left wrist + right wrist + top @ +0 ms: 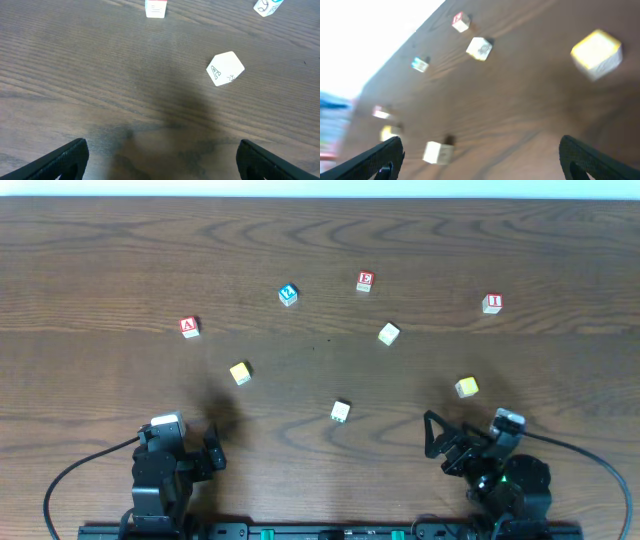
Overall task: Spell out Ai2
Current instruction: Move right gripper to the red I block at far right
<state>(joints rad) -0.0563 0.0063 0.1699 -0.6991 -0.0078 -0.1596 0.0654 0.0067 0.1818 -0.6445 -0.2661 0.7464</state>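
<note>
Wood-grain surface (320, 240) carries loose blocks: red A block (189, 327) at left, red I block (491, 303) far right, blue block (288, 294), possibly the 2, between them. Left claw (160, 155) and right claw (480, 155) gape wide, empty, so spelling looks unstarted.

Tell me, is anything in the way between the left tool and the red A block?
Nothing visible does. The open left tool faces the small red-lettered wooden A cube directly; the pale yellow wooden cube sits off to the right of that path.
</note>
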